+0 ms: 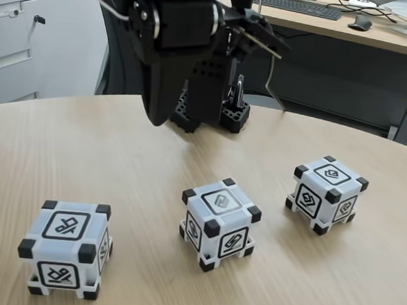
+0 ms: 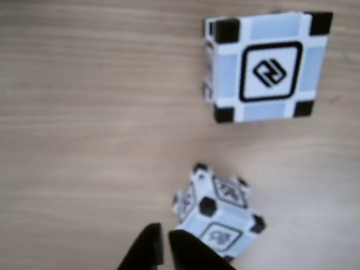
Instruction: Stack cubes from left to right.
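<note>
The left cube (image 1: 65, 247) sits nearest the camera in the fixed view, close to the front edge of the wooden bench (image 1: 153, 162), with a black-framed symbol on its top and on the side facing the camera.

The bench is round-edged and light wood-grained. Above its far side hangs the black arm (image 1: 174, 36), tilted down over bare wood behind the cubes. Beyond it stand a white cabinet (image 1: 28, 37) on the left and a desk (image 1: 357, 30) with a keyboard (image 1: 302, 5) and a mouse (image 1: 359, 22) on the right.

The three cubes stand apart in a loose row that climbs from lower left to upper right in the fixed view, none touching another. The middle cube (image 1: 219, 222) is turned corner-on; the right cube (image 1: 326, 193) lies farthest back.

In the other view the hand (image 2: 165, 249) enters from the bottom edge, its two black fingers nearly together with a thin slit between them, gripping nothing. One cube (image 2: 218, 218) lies just right of the fingertips, tilted in the picture; another (image 2: 269, 67) lies farther up, square-on.
</note>
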Tool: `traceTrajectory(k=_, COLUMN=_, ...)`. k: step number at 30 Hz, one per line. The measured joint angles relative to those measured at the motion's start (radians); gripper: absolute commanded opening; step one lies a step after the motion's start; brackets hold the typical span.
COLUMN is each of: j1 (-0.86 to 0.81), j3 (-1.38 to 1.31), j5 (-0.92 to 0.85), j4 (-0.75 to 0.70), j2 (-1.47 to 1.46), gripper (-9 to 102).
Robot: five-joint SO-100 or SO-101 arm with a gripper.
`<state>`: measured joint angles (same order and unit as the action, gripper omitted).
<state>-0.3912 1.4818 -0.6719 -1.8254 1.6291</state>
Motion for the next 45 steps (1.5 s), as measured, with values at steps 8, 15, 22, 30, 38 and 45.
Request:
traceTrajectory(k=8, j1=-0.003, j3=0.000, j5=0.054, j4=0.000, j2=0.000, gripper=0)
traceTrajectory(k=15, j1=0.000, j3=0.000, j5=0.101, j4=0.000, j2=0.000, gripper=0)
traceTrajectory(k=22, j1=0.000, j3=0.000, j5=0.092, j4=0.000, j2=0.000, gripper=0)
traceTrajectory(k=30, j1=0.000, j3=0.000, j5=0.055, j4=0.000, j2=0.000, gripper=0)
traceTrajectory(k=38, j1=0.029, j3=0.000, j5=0.094, j4=0.000, j2=0.000, gripper=0)
traceTrajectory(k=45, j1=0.158, j3=0.000, j5=0.172, j4=0.000, j2=0.000, gripper=0)
